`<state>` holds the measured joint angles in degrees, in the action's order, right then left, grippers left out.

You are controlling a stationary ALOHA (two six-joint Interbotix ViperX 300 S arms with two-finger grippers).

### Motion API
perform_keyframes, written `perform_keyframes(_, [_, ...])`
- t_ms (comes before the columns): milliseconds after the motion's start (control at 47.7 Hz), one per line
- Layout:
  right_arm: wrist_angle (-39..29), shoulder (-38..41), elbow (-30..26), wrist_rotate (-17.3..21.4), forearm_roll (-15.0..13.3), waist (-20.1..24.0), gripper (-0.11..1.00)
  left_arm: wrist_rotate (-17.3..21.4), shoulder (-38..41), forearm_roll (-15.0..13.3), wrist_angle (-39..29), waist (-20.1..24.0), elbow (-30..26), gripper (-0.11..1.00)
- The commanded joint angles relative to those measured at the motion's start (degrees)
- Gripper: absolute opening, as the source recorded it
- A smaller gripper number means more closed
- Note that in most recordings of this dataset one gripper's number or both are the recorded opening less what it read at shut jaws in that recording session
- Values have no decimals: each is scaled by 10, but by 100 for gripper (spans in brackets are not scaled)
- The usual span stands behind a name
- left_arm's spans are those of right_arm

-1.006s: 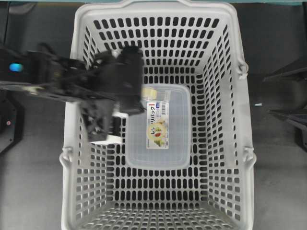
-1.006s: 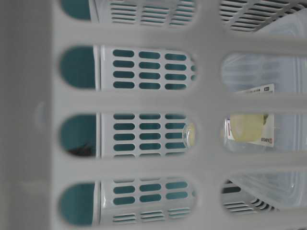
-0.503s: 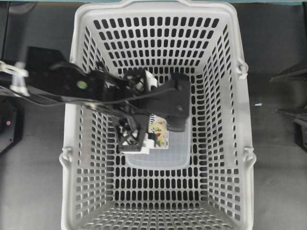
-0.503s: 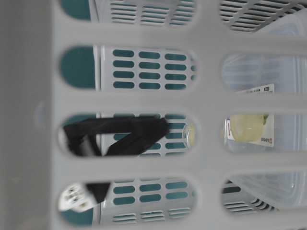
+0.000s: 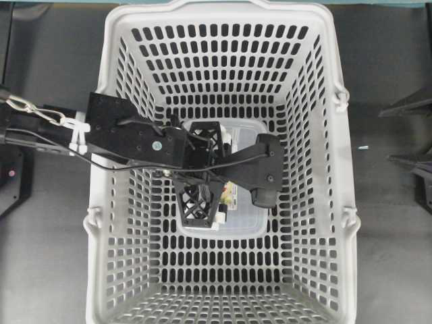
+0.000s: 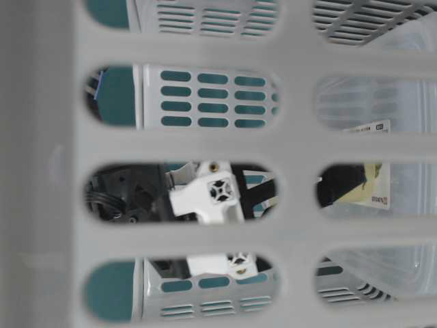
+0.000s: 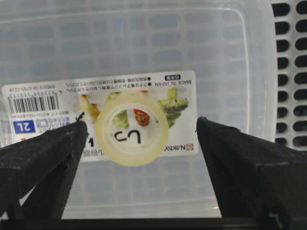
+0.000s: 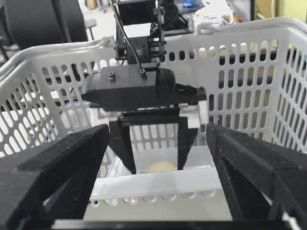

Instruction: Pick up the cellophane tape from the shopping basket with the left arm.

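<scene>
The shopping basket [image 5: 118, 202] fills most of the overhead view, a pale grey tub with slotted walls standing on a dark table [image 5: 47, 256], and on its floor lies a clear box [image 5: 246, 219] with a printed label. The left arm [image 5: 128, 138] reaches in over the basket's left wall and hangs above that box, its left gripper [image 7: 139, 143] pointed down with the jaws spread wide and the tape roll between them. The cellophane tape [image 7: 132, 128], a small pale-yellow roll, lies flat on the lid of the box, on top of the label, and in the left wrist view it sits in the gap between the two black fingers [image 7: 43, 153], nearer the left one than the right and touching neither. From the right wrist view the roll shows between the two lowered finger tips, so the gripper looks to be around it rather than above it. The right gripper [image 8: 158, 158] waits outside the basket, its jaws apart and empty, facing the near wall. The step in hand reads as the final approach before the grasp: the fingers already flank the roll, and what remains is perhaps a slight sideways shift to centre it, then closing on it without pressing into the lid.
</scene>
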<state>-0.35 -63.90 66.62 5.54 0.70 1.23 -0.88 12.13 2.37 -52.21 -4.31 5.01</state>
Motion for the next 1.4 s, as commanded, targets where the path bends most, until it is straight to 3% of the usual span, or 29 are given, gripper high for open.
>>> perform_keyframes(0, [3,4,-7,1,2,1,79,1,-1,3,5,6,-1,89])
perform_keyframes(377, [3,4,-6,1,2,1,78,5,5,3,12,7,10,85])
perform_keyframes(461, [3,4,-6,1,2,1,78,5,4,3,12,5,11,76])
perform_keyframes(566, [3,4,-5,1,2,1,78,8,3,2,11,1,9,52])
perform_keyframes(713, [3,4,-6,1,2,1,78,9,-4,2,8,-2,-5,50])
perform_keyframes(922, [3,3,-6,1,2,1,78,9,-40,2,-45,-3,-72,50])
perform_keyframes(1216, [3,4,-5,1,2,1,78,6,-54,2,-233,-8,-240,50])
perform_keyframes(1384, [5,3,-5,1,2,4,78,6,-42,2,-267,-8,-278,50])
